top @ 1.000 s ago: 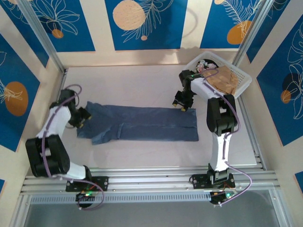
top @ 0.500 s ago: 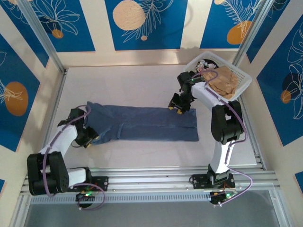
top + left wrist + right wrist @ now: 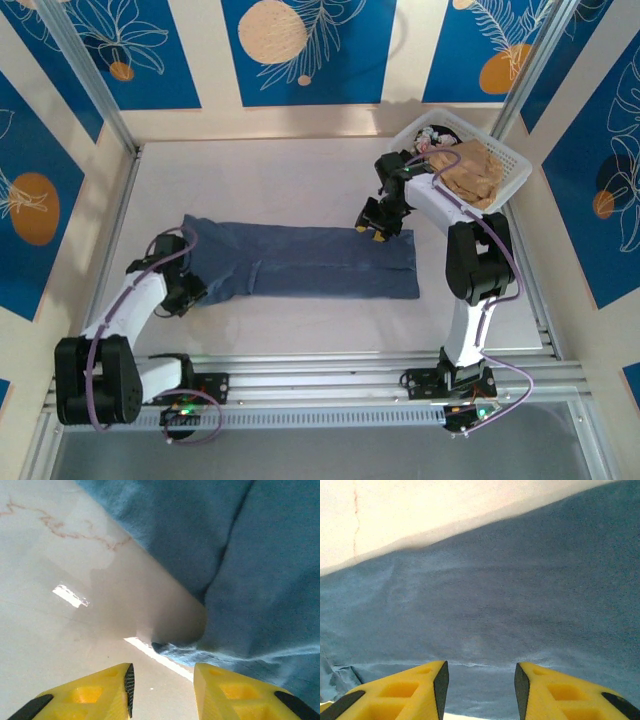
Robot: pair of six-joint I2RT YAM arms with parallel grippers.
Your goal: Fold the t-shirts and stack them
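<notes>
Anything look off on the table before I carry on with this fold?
The blue shirt lies in a long strip, but its left end is uneven. A flap sticks out toward the near edge by the left fingers, and the hem there curls up off the table. Nothing looks spilled or torn.

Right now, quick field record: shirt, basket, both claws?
shirt: slate-blue t-shirt, folded into a long band, flat on the table
basket: white lattice basket, far right corner, tan garment inside
left arm: left claw open, low at the shirt's near-left corner, bare table between its fingers
right arm: right claw open, over the shirt's far-right edge, nothing gripped
</notes>
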